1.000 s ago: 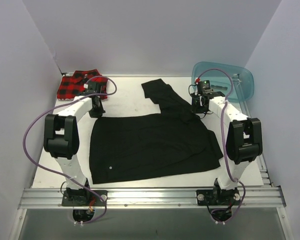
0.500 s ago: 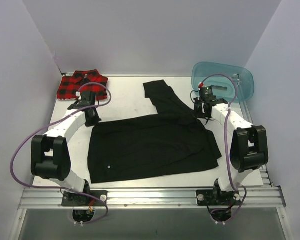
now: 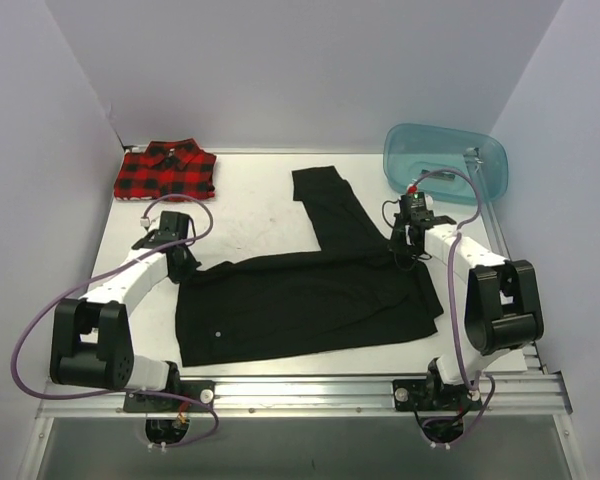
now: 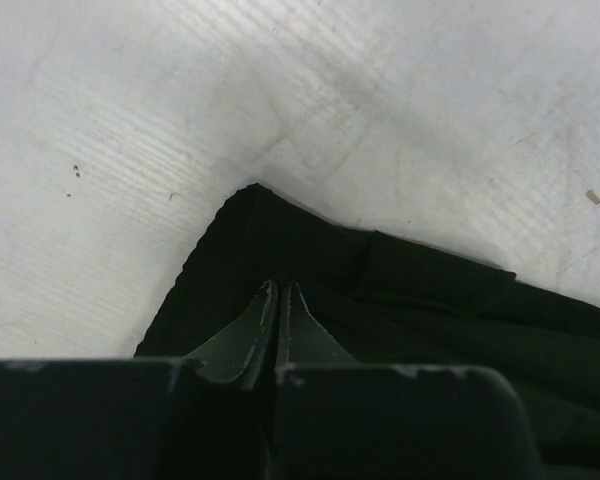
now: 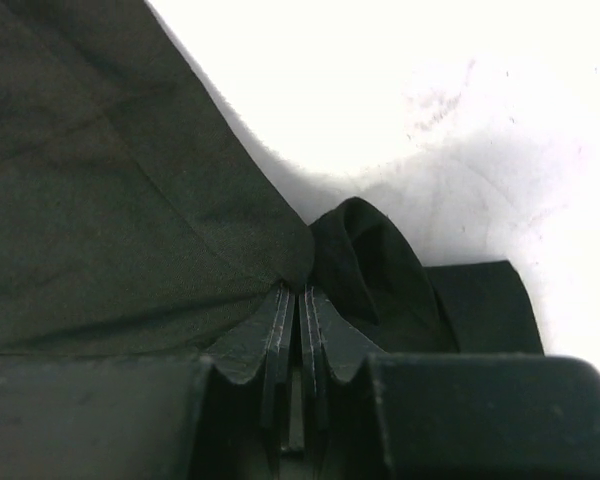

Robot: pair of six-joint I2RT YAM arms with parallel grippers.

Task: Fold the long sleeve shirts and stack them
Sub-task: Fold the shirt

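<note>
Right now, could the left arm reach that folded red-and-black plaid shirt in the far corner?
Probably yes: only bare white table lies between the left gripper and the plaid shirt. But it is shut on a corner of the plain black shirt and must release first.

Top camera sits high over the near edge of the bench (image 3: pixel 250 200), behind the left arm (image 3: pixel 130 280) and right arm (image 3: pixel 470 260), looking down and forward from far enough back to take in the whole black shirt (image 3: pixel 300 300). Left wrist camera rides just behind the left jaws, very close, peering along them at the shirt's far left corner and bare bench beyond, while the right wrist camera does likewise behind the right jaws at the shirt's right edge. Both close-ups are small patches of what the top view shows whole.
</note>
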